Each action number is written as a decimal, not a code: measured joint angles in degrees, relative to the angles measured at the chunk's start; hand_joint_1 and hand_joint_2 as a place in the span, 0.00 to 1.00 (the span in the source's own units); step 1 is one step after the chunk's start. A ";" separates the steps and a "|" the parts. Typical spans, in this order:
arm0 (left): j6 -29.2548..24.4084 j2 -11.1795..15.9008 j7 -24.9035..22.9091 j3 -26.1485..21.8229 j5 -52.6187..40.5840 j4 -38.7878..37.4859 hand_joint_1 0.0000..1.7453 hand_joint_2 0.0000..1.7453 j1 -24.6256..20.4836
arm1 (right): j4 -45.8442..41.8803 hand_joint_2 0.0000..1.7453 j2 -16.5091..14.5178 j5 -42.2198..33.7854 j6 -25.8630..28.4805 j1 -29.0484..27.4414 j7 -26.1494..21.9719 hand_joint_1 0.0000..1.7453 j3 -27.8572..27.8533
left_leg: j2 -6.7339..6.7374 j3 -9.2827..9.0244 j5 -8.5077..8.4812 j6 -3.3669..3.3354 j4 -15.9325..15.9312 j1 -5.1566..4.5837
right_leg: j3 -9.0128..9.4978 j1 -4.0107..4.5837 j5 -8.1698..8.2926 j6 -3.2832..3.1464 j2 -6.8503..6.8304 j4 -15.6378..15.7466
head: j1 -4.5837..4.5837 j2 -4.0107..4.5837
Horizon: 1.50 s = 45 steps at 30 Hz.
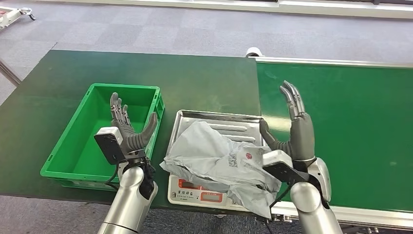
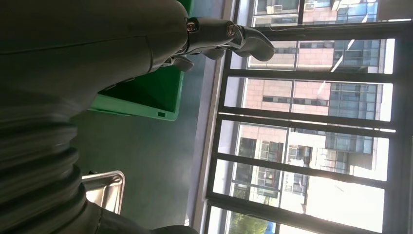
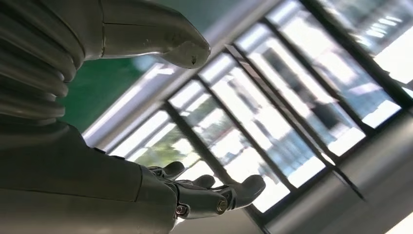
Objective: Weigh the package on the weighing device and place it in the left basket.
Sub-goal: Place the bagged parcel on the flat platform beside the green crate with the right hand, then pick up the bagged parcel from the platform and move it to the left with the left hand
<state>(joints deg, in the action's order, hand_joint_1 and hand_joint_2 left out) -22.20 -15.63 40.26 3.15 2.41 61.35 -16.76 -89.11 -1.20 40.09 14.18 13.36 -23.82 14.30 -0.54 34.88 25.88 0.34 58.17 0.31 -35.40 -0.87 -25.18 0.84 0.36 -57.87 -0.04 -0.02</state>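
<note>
The package [image 1: 221,158], a crumpled grey mailing bag with a red mark, lies on the steel pan of the weighing device [image 1: 214,195], with one corner drooping over the front edge past the display. The weighing device stands at the near edge of the dark green counter [image 1: 204,83], between the green basket [image 1: 73,146] and the green conveyor belt [image 1: 350,126]. The left hand [image 1: 127,129] is raised above the basket's right wall, palm toward the package, fingers spread and holding nothing; it is just beside the package's left edge without touching it. The right hand [image 1: 294,126] is upright at the pan's right side, fingers extended and released, its thumb near the package's right edge; contact cannot be determined. In the left wrist view the basket [image 2: 146,95] and a corner of the pan [image 2: 104,187] appear beyond the left hand [image 2: 97,48].
</note>
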 joint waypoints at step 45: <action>35.23 2.25 -0.02 16.31 -13.35 0.08 0.00 1.00 1.04 | -0.96 1.00 -0.26 -30.78 -5.73 -11.08 -15.23 0.00 -12.11 | -0.16 -0.02 0.04 -0.04 0.01 -0.02 | 0.07 -0.02 -0.09 0.02 -0.14 0.01 | 0.01 0.00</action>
<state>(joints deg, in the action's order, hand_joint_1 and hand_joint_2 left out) 13.04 -13.38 40.24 19.46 -10.94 61.43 -15.72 -90.07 -1.46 9.31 8.46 2.27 -39.05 2.19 -0.69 34.85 25.92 0.30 58.18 0.29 -35.33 -0.90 -25.27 0.86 0.22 -57.86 -0.03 -0.02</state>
